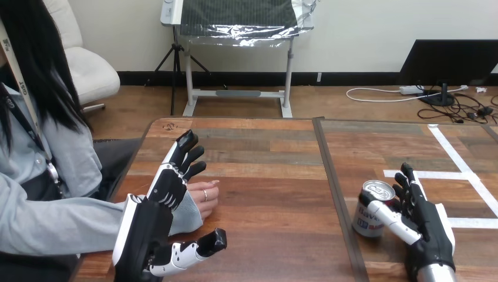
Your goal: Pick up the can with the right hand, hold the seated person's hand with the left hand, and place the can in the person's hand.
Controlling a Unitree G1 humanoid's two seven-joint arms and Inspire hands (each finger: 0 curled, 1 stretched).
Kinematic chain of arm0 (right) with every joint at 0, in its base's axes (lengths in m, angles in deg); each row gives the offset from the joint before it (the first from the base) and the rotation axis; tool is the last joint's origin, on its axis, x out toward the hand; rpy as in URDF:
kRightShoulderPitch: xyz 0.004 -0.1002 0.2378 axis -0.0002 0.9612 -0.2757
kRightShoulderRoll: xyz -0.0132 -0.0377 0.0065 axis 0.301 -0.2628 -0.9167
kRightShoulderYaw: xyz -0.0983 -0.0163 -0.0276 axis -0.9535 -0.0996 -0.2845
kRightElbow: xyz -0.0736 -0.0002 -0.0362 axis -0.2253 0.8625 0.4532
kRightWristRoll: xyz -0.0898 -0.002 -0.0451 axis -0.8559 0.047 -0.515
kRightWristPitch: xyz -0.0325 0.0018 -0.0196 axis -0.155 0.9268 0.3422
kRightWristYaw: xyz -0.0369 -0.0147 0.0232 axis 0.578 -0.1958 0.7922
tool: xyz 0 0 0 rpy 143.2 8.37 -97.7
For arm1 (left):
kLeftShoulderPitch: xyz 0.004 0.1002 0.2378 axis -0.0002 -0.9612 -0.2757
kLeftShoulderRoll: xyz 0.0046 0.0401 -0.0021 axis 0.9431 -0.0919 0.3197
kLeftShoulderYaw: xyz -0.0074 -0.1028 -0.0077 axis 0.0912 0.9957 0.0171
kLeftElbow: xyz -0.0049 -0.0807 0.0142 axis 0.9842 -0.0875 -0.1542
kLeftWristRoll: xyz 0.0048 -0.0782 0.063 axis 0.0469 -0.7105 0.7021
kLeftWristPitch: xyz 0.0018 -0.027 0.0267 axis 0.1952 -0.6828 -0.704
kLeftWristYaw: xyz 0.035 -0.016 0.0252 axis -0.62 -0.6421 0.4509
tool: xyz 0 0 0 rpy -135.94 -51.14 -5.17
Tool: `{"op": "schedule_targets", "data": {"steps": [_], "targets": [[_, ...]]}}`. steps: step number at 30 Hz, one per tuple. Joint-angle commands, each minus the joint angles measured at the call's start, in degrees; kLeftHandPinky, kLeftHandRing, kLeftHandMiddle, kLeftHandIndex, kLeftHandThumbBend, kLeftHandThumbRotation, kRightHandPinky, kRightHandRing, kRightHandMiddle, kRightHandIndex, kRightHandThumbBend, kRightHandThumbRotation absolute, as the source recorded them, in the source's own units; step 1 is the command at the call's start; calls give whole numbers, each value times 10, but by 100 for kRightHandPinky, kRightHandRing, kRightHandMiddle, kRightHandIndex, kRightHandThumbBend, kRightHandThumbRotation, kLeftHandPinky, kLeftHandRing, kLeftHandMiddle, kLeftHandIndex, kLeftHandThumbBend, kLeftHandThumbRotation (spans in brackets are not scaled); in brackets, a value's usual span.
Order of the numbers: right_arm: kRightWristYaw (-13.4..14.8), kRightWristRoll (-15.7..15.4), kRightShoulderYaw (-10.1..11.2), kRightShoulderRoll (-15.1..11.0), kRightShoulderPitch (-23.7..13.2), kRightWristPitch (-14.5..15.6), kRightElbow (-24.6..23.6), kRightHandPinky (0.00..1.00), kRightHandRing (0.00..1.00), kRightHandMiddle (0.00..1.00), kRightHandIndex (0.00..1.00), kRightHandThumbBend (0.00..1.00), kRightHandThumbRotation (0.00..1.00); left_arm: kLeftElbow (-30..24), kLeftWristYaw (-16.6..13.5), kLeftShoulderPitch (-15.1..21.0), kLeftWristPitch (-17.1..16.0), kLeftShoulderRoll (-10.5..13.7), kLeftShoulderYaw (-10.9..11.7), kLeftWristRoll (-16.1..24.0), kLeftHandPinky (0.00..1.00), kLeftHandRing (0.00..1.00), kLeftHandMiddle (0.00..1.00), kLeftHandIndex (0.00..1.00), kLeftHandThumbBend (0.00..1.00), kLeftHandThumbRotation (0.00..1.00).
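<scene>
Right hand (pixel 426 220) stands spread around the can (pixel 371 211), thumb low across the near side and fingers upright just behind it, not closed as far as I can see. The can stands upright on the table (pixel 270 176) at my right, near the white tape lines (pixel 452 154). Left hand (pixel 167 188) hangs over the person's hand (pixel 205 200), which rests on the wood near the left edge, apparently palm down. Its fingers are straight and its thumb is splayed out toward me, so nothing is clasped there.

My worries from here are these. If I close the right hand with the thumb this low, I judge the can may tip or squirt out sideways, since it is smooth, round and probably light. A hard squeeze could dent it. On the left, the person's palm seems to face the table, so it needs turning up before a can will sit in it. Closing my fingers there too fast or too firmly could pinch. The carry also runs across the table toward the left hand, and a loose grip would drop the can onto the person's hand.
</scene>
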Motion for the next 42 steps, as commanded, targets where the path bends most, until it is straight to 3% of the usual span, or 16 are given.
{"op": "schedule_targets", "data": {"steps": [1,13,31,42], "targets": [[15,-18,-23,27,-15,25,4,95,96,98,100,100,25,-25,-2,19,-7,-3,-3,1,86,92,95,93,100,54],[47,-25,-30,27,-12,34,-4,92,93,96,98,97,3,-27,-2,17,-7,-3,-5,0,87,93,96,94,100,54],[99,-35,-33,26,-13,54,-5,82,85,89,91,87,0,-30,0,15,-5,-2,-9,-2,87,93,96,94,100,53],[146,-53,-46,23,-12,67,-8,75,79,83,85,84,0,-28,-1,17,-10,-2,-8,1,88,93,96,94,100,54]]}}
